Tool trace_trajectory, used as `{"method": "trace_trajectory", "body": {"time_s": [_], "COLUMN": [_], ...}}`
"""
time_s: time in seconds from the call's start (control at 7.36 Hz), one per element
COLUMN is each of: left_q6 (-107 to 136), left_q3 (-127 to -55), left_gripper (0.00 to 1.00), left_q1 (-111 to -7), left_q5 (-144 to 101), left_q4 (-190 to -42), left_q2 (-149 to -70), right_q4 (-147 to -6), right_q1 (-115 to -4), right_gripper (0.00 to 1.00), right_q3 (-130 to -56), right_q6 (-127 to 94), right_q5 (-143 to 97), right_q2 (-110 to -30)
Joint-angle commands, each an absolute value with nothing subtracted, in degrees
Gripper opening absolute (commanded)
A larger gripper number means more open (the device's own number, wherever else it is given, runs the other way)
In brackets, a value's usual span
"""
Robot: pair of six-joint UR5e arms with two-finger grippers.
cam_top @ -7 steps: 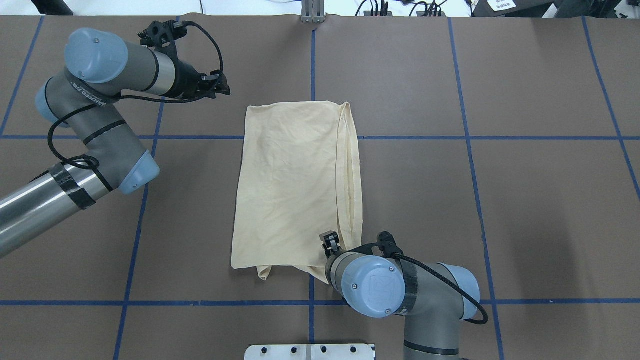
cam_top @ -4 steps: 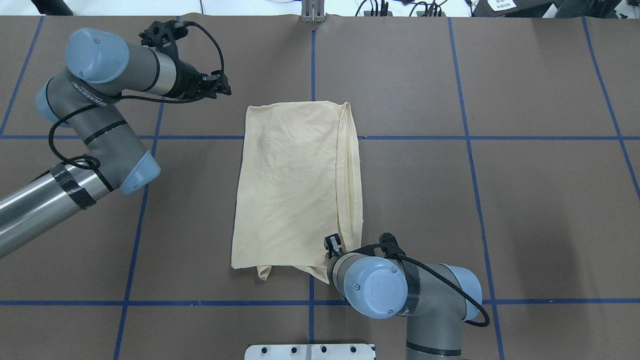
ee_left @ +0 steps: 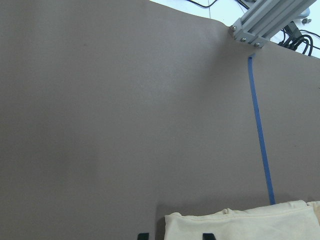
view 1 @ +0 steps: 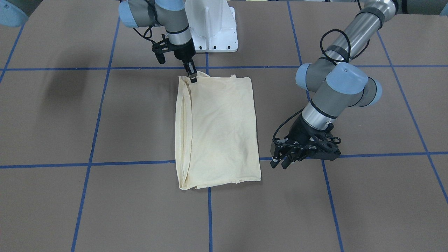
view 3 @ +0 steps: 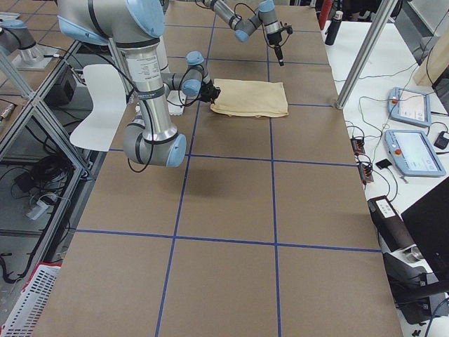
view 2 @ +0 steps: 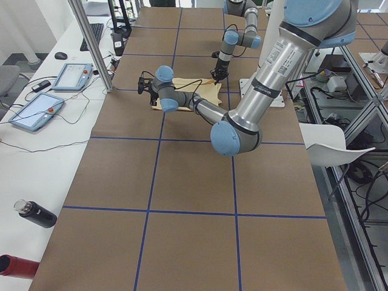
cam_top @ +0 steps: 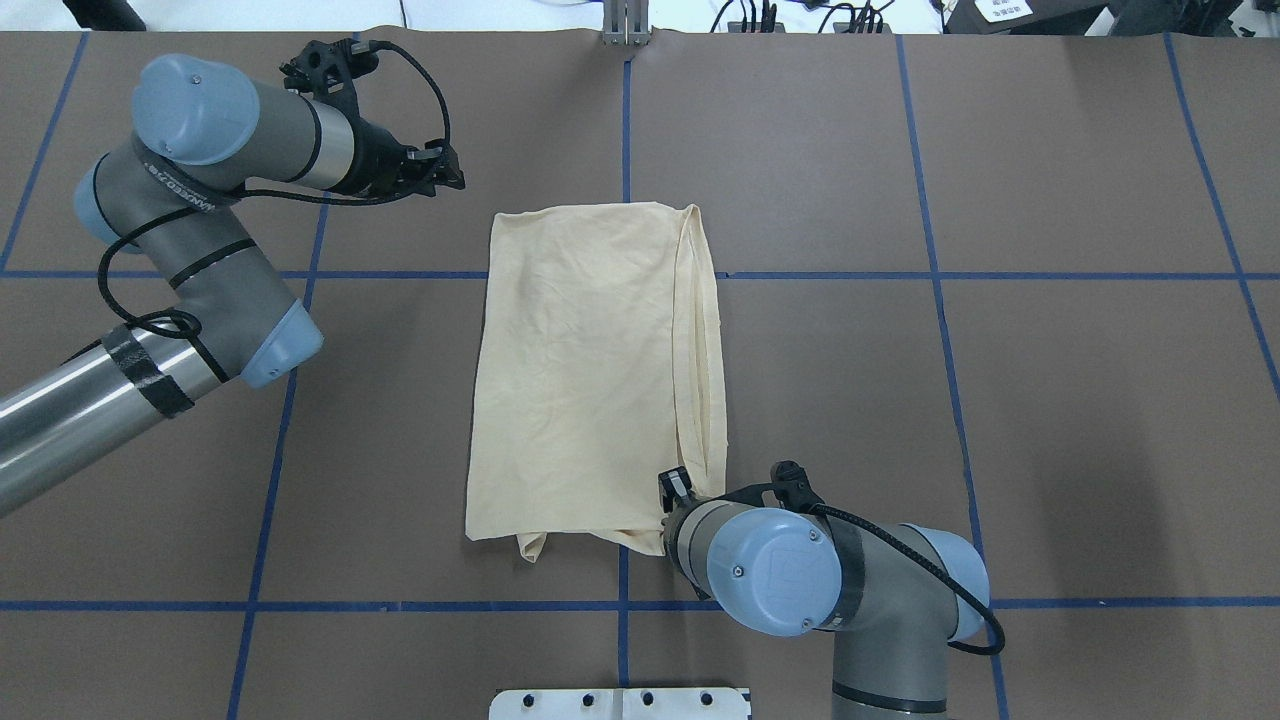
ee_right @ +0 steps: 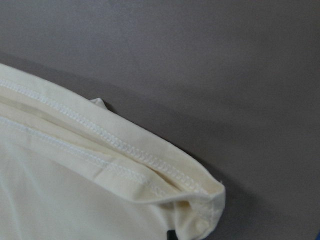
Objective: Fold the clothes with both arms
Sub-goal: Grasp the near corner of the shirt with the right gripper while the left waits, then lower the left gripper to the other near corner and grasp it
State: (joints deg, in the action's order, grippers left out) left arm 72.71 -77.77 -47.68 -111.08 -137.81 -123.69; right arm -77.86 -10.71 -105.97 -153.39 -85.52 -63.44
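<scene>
Right claw (view 1: 191, 75) nudged rightward, shirt (view 1: 220, 129) long axis near-to-far

Table (cam_top: 1000, 400): flat brown covering, with blue tape lines (cam_top: 940, 275) marking a grid of large squares. Shirt (cam_top: 590, 370) lies flat mid-table. It is pale cream, folded to a long rectangle running away from the robot, and covers one tape crossing. Stacked hemmed edges run along its robot-right side. A small flap (cam_top: 530, 545) pokes out at the near edge. White base plate (cam_top: 620, 703) at the near table edge, metal post (cam_top: 625, 25) at the far edge.
</scene>
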Motion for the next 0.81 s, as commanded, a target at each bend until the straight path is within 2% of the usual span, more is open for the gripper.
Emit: {"method": "trace_trajectory", "body": {"time_s": [0.0, 0.27, 0.54, 0.68], "left_q6": [80.0, 91.7, 101.0, 109.0], "left_q3": [-83.5, -97.5, -101.9, -103.8], "left_gripper": [0.47, 0.47, 0.45, 0.95], "left_q1": [-46.5, -40.2, -33.3, -28.4], "left_q5": [-111.4, -110.7, -110.5, -107.1], "left_q4": [-138.0, -138.0, -138.0, -138.1], "left_q2": [-120.2, -110.4, -107.6, -106.4], "right_q4": [-80.0, -82.5, -82.5, -82.5], "right_q1": [-10.8, -10.6, -10.4, -10.4], "right_gripper": [0.00, 0.00, 0.00, 0.00], "right_q3": [-108.8, -110.7, -110.7, -110.7], "right_q6": [-153.0, -152.7, -152.6, -152.6], "right_q5": [-85.7, -85.7, -85.7, -85.7], "right_q2": [-65.6, -65.7, -65.7, -65.7]}}
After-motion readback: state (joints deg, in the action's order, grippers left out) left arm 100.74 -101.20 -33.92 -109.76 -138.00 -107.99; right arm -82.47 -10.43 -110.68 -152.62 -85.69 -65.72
